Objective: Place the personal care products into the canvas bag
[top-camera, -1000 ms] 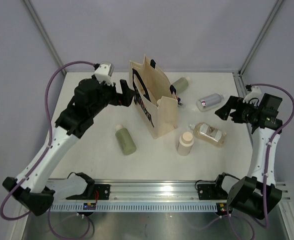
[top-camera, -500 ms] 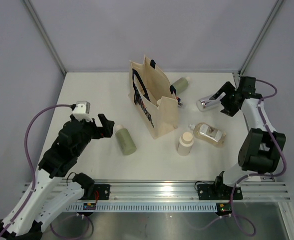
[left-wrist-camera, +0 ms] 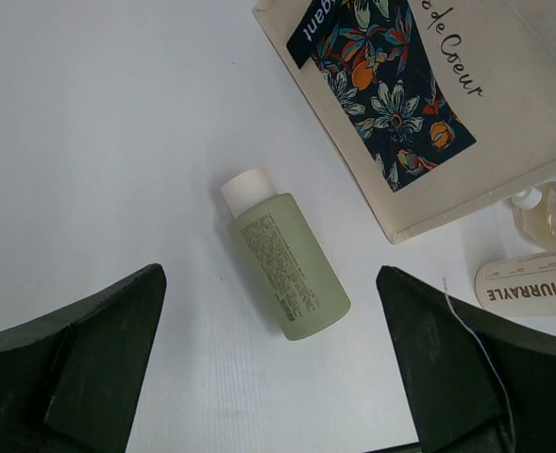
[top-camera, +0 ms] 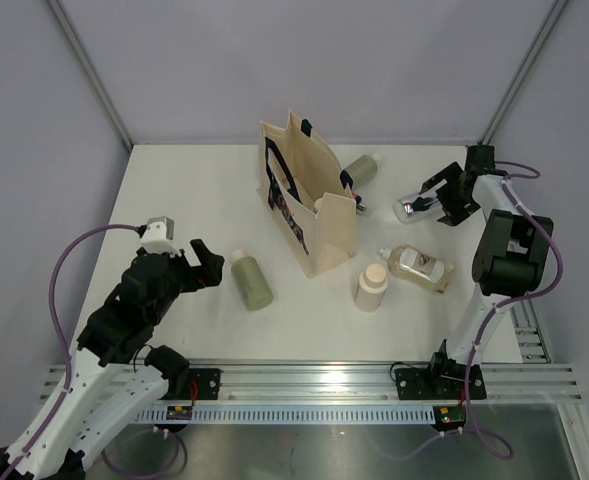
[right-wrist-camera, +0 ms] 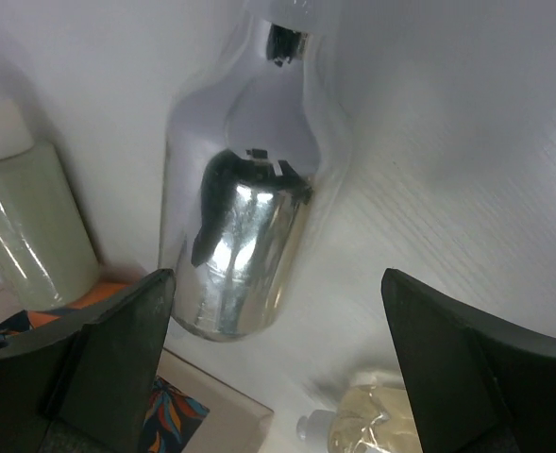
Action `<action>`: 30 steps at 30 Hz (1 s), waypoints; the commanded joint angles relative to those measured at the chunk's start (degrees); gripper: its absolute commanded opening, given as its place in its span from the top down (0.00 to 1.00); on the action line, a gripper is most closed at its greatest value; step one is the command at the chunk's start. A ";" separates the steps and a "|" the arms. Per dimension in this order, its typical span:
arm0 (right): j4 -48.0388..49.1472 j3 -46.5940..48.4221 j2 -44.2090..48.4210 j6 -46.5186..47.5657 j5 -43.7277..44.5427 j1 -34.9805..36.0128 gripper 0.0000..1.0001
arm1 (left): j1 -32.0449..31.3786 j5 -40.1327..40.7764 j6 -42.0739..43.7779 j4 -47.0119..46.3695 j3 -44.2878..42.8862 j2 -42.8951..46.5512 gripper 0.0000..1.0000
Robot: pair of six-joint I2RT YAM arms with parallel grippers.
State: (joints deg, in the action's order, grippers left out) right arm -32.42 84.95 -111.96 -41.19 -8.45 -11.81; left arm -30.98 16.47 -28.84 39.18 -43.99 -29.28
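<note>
the left gripper (top-camera: 207, 262) has swung away from the canvas bag (top-camera: 324, 225) and now hovers well above the table just left of a lying sage-green bottle (top-camera: 252, 281), fingers spread wide, holding nothing. the right gripper (top-camera: 436, 200) has reached in to the silver bottle (top-camera: 414, 206), its fingers released and wide apart at the bottle's end. the bag stands upright on the table (top-camera: 174, 190). outside it are the second green bottle (top-camera: 362, 170) behind, and the amber bottle (top-camera: 421, 267) and beige bottle (top-camera: 372, 286) to its right.
</note>
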 commanded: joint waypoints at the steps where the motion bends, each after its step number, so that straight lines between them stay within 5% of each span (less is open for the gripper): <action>1: 0.44 3.03 -1.76 -3.37 1.15 0.91 0.00 | 0.13 2.17 -1.39 -1.03 0.83 0.54 0.01; 14: -11.52 15.69 -12.66 -0.47 10.82 4.08 0.01 | 0.13 0.85 -6.40 -1.91 1.80 -1.31 0.01; 17: -12.57 16.56 -13.98 -0.47 10.91 4.08 0.13 | 0.13 0.76 -7.10 -2.00 1.89 -1.31 0.01; 22: -13.98 16.57 -13.46 1.02 10.73 4.08 0.01 | 0.13 0.23 -8.33 -2.26 2.24 -1.48 0.01; 30: -16.89 15.60 -15.13 9.54 5.29 3.55 0.03 | 0.13 -1.79 -11.76 -0.86 3.03 -2.19 0.01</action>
State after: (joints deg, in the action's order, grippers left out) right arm -46.87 99.74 -125.82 -36.23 -0.78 -7.90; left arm -30.98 15.90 -38.24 39.44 -41.56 -31.38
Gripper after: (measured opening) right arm 0.981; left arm 0.984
